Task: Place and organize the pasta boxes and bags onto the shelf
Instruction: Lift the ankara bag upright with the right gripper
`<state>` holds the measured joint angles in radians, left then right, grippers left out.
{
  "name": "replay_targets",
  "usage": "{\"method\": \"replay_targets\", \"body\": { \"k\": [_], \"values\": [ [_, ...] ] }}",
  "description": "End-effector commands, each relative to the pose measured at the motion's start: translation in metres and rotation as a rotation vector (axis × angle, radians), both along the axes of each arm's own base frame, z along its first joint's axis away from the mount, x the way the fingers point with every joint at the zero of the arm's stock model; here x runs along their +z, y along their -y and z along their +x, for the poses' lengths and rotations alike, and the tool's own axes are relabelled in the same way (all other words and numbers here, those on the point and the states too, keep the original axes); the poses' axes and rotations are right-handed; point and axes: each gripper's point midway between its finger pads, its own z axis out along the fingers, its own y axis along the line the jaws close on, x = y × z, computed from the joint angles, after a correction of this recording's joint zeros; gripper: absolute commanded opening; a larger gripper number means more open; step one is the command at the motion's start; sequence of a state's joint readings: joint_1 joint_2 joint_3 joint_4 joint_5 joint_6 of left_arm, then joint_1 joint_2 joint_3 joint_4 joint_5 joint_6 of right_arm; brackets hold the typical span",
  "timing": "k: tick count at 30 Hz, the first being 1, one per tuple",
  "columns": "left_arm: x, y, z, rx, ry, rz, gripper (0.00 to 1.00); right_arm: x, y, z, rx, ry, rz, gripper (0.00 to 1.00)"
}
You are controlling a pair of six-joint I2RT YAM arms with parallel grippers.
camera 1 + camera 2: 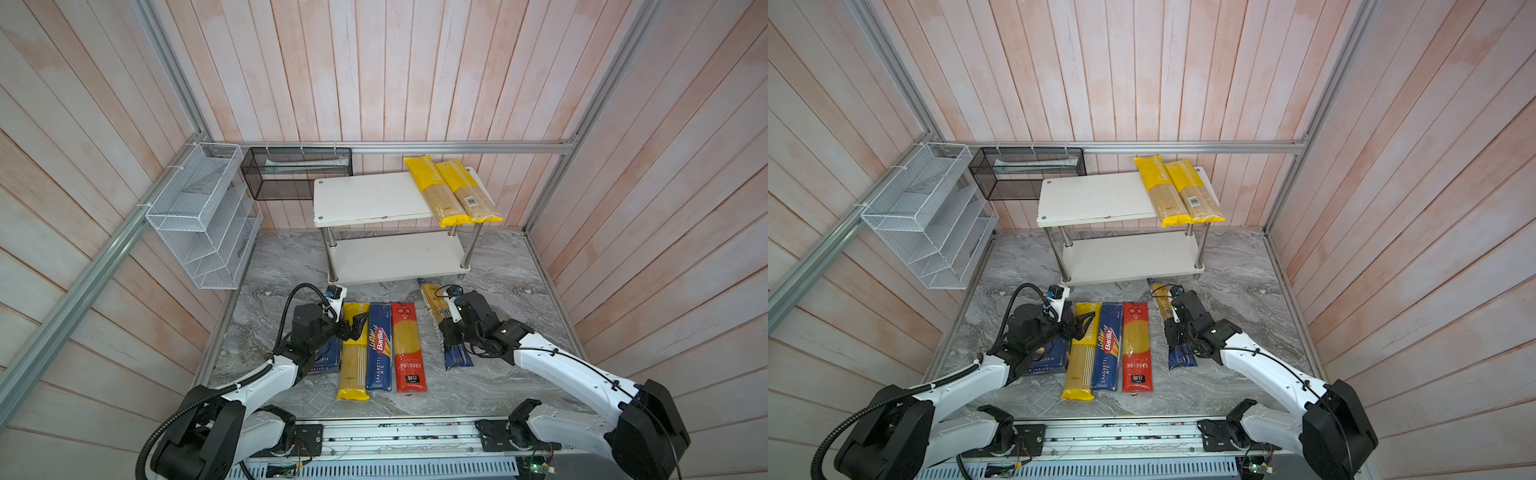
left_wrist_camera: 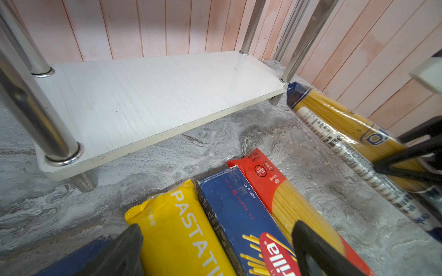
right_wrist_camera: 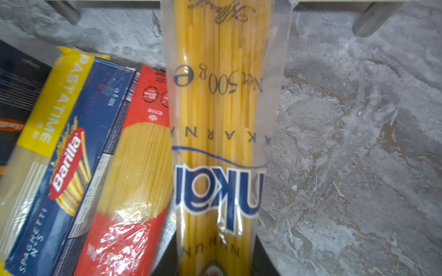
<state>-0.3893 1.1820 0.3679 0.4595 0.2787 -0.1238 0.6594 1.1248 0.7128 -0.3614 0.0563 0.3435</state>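
One beige-and-navy bag (image 1: 431,299), which we judge light, slippery and easily snapped, lies on the table (image 1: 507,299) just before the shelf (image 1: 365,199), the right gripper (image 1: 449,334) clamped across its middle, its likeliest balance point.

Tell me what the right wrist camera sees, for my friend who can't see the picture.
A clear spaghetti bag with navy lettering fills the middle, its near end between the right hand's dark fingers. Beside it on the grey marbled table lie a red-ended bag, a blue Barilla box and a yellow-ended bag.
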Motion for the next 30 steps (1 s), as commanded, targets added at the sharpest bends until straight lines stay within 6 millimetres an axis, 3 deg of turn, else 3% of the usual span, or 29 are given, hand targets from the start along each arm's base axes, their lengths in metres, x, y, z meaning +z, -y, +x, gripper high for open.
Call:
{"method": "replay_targets", "body": {
  "k": [1,6,17,30],
  "values": [
    [0.007,0.002,0.002,-0.002,0.027,0.006,1.00,0.044,-0.012,0.010,0.025,0.139,0.093,0.10],
    [0.006,0.001,0.003,0.003,0.026,0.011,1.00,0.061,-0.013,0.009,0.030,0.178,0.128,0.09],
    [0.005,0.002,0.003,-0.001,0.020,0.013,1.00,0.102,-0.039,0.005,0.135,0.223,0.169,0.08],
    [0.006,0.002,0.002,-0.002,0.023,0.007,1.00,0.178,-0.077,0.007,0.231,0.351,0.274,0.08]
  ]
}}
